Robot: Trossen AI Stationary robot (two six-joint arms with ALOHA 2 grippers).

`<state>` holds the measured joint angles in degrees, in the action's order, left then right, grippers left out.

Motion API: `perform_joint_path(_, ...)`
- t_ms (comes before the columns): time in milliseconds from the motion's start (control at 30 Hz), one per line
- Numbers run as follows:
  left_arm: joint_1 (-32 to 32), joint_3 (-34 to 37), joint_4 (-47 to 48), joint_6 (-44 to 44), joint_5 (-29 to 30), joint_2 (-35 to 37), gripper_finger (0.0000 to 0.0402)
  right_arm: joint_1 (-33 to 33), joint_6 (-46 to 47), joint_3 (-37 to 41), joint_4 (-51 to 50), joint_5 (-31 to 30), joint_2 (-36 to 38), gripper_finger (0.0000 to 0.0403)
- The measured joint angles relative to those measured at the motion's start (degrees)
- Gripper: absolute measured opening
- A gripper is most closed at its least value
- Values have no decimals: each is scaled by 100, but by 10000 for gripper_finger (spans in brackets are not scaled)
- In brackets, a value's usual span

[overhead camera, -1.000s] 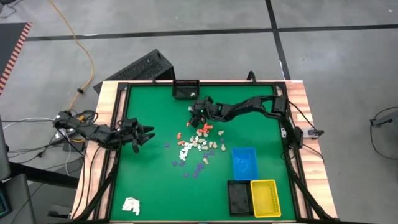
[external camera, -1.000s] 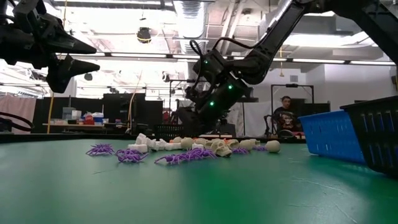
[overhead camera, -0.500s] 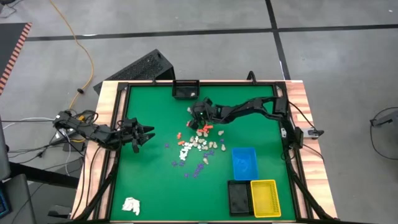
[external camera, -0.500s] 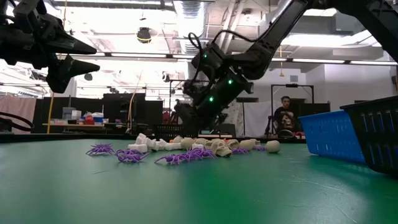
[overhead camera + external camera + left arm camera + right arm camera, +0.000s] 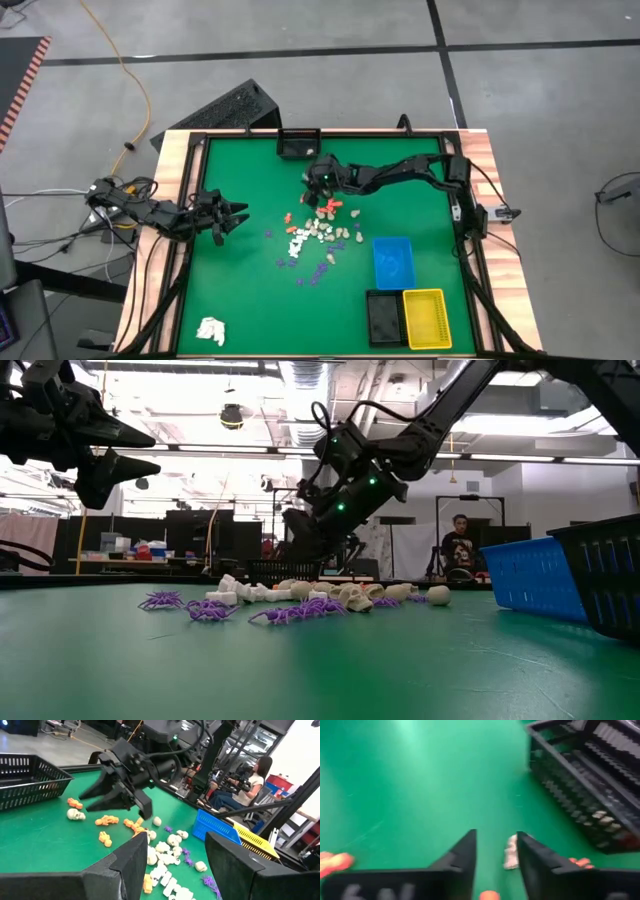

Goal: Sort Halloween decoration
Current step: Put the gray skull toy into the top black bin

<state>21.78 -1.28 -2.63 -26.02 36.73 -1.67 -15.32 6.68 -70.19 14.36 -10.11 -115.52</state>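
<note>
My right gripper hangs over the far edge of the Halloween decoration heap mid-tabletop, jaws apart and empty. The pieces look light, hard and skittish — I'd pinch one across its body. Left gripper waits, jaws apart.

In the high view the right gripper now sits nearly where it hung a second ago. In the low view it stands a little higher above the Halloween decoration, its fingers parted again after briefly narrowing.
</note>
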Motion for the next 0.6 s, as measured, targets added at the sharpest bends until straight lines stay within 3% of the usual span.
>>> perform_joint_path(100,0,0,0,5,2,0,189,-113,293,-24,263,-203,0,228)
perform_joint_path(200,0,0,0,7,2,0,189,-159,443,-114,263,-284,0,254)
perform_joint_path(600,0,0,0,11,10,-20,189,163,240,-160,581,-1079,-358,218)
